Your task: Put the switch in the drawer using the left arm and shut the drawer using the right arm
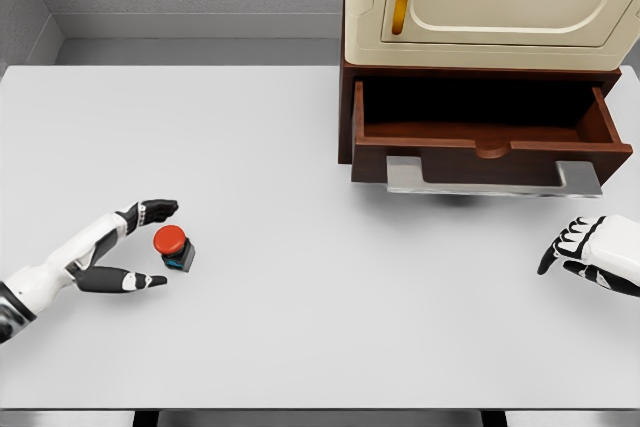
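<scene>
A white table (300, 327) is filling most of the view. A red-capped switch (174, 246) is sitting on it at the near left. At the far right a brown cabinet (346, 117) is standing, apparently on the tabletop, its drawer (490, 137) hanging open.

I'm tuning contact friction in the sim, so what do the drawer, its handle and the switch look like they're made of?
Drawer: looks like dark reddish-brown wood with a smooth, flat tone; no grain is visible, so it could be painted.
Handle: pale grey with a soft sheen, likely brushed metal.
Switch: glossy red cap on a dark base with a teal edge, probably moulded plastic.
</scene>
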`<action>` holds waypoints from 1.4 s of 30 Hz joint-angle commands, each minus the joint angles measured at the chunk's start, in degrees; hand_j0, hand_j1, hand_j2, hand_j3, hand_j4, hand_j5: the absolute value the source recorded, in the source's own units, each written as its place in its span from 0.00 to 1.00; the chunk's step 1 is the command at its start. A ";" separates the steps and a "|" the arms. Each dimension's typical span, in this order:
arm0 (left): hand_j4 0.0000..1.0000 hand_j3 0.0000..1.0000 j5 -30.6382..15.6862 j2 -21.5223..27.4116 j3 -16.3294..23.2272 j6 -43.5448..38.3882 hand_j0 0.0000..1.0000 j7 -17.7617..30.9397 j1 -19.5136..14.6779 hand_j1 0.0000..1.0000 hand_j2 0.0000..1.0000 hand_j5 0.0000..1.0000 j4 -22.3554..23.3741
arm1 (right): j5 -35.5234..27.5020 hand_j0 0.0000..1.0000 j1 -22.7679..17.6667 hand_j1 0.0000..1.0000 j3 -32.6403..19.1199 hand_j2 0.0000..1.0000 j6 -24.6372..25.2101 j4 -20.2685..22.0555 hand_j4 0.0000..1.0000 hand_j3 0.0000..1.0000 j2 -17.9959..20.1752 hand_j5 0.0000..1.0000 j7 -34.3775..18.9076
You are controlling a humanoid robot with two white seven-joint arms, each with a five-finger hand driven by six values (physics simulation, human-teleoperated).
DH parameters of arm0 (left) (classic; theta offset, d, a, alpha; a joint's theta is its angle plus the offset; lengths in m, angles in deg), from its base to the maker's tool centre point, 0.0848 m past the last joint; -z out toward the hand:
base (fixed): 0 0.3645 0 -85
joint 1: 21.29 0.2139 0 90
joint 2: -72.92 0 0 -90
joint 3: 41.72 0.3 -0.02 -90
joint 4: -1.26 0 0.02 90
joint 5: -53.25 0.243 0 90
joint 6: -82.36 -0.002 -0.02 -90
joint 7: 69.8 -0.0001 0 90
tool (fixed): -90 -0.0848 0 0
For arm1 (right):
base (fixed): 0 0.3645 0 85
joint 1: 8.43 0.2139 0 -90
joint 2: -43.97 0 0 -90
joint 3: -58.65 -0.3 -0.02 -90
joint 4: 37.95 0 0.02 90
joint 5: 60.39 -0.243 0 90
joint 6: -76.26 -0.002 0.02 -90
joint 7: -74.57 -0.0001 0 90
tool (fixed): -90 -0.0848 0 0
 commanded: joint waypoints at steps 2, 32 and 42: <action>0.88 0.88 0.04 -0.24 0.09 -1.56 0.88 -0.04 -0.09 0.88 0.88 0.88 0.12 | -0.35 0.50 0.00 0.50 -0.02 0.50 -0.02 0.02 0.50 0.50 0.13 0.50 0.03; 0.57 0.57 5.23 -4.02 -0.34 -1.03 0.57 -0.04 -1.06 0.57 0.57 0.57 0.38 | -0.44 0.50 0.09 0.50 -0.02 0.50 -0.02 0.10 0.50 0.50 0.22 0.50 0.03; 0.45 0.45 5.05 -3.93 -1.22 -0.85 0.45 -0.04 -1.14 0.45 0.45 0.45 -1.20 | -0.53 0.50 0.53 0.50 -0.11 0.50 -0.02 0.10 0.50 0.50 0.39 0.50 0.03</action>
